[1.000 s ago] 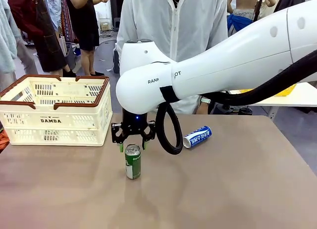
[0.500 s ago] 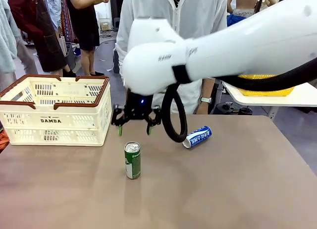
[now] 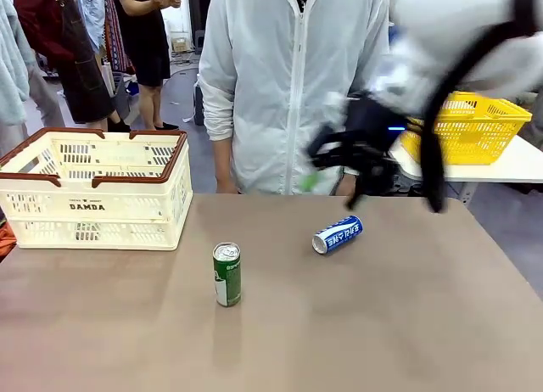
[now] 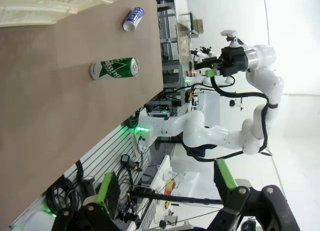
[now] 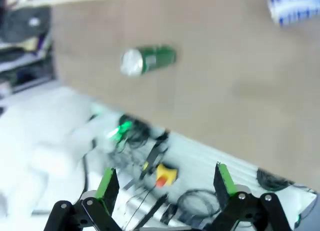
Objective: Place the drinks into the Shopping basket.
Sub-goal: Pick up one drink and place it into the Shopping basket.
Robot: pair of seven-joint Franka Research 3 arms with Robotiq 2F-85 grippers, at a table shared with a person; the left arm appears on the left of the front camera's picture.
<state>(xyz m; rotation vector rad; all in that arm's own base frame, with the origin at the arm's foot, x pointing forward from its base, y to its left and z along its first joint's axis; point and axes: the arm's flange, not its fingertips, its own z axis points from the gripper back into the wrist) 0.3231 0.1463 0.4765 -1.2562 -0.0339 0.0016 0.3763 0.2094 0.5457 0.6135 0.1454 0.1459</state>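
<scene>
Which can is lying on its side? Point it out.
The blue and white can, right of the middle of the table. It lies flat with its silver top facing sideways, while the green can stands upright.

We face the person across the table; both wrist cameras share the green can, far beyond left gripper and right gripper.
</scene>
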